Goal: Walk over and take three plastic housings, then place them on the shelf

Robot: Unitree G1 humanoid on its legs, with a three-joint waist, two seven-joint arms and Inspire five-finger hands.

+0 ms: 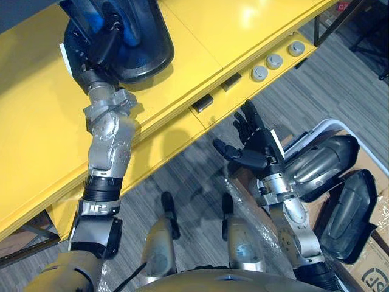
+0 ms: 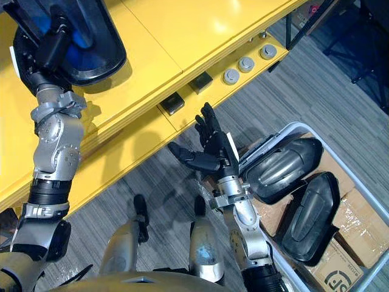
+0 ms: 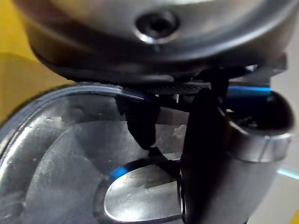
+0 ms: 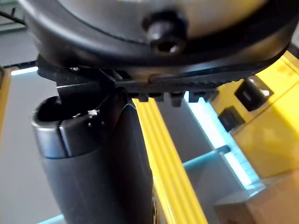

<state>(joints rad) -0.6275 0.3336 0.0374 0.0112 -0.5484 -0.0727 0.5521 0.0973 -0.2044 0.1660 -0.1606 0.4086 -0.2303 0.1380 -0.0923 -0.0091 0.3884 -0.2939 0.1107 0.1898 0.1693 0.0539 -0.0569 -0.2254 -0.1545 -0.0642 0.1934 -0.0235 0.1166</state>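
Note:
A dark plastic housing (image 1: 143, 45) with a blue-lit inside is held over the yellow shelf (image 1: 200, 36). My left hand (image 1: 85, 52) grips it at its near rim, fingers curled over the edge. In the left wrist view the thumb (image 3: 205, 154) presses on the housing's glossy shell (image 3: 56, 163). Lower down, my right hand (image 1: 252, 149) hovers over the floor with fingers spread and nothing in it. Two more dark housings (image 1: 319, 164) (image 1: 349, 213) lie in a white bin (image 1: 322, 126) just right of that hand.
The shelf's front edge carries three round grey knobs (image 1: 275, 60) and two black latches (image 1: 202, 102). A cardboard box (image 2: 334, 267) sits in the bin under the housings. Grey floor runs between shelf and bin.

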